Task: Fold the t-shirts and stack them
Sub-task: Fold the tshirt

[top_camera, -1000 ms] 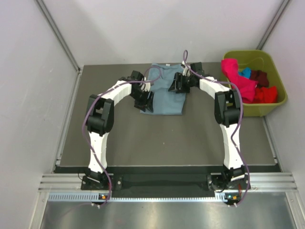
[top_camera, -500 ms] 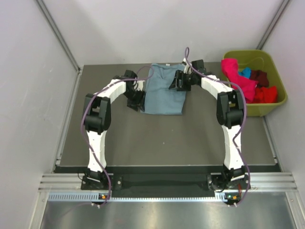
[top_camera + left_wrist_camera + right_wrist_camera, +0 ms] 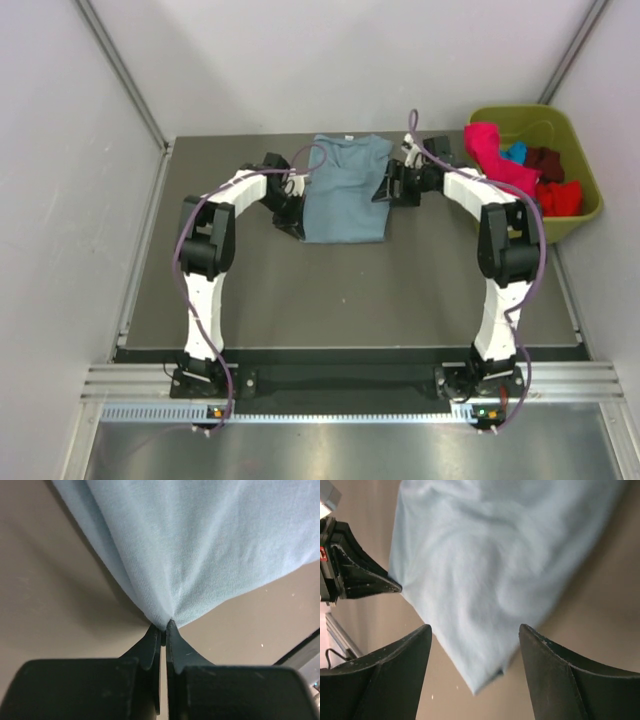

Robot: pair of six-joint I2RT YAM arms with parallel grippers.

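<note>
Cloth of the grey-blue t-shirt (image 3: pixel 345 190), folded at the far middle of the tabletop (image 3: pixel 350 290) with its long axis running near-to-far, is pinched at its left edge by the closed left hand (image 3: pixel 164 627); the right hand (image 3: pixel 393 188) (jaws spread, holding nothing) hovers with its fingertips over the right edge.

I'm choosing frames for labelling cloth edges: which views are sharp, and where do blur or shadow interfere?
Top external: evenly lit, sharp, the grey-blue t-shirt well outlined. Left wrist: weave crisp at the left gripper, dark shadow beside the pinched cloth. Right wrist: cloth smeared and soft; the right gripper sharper.
</note>
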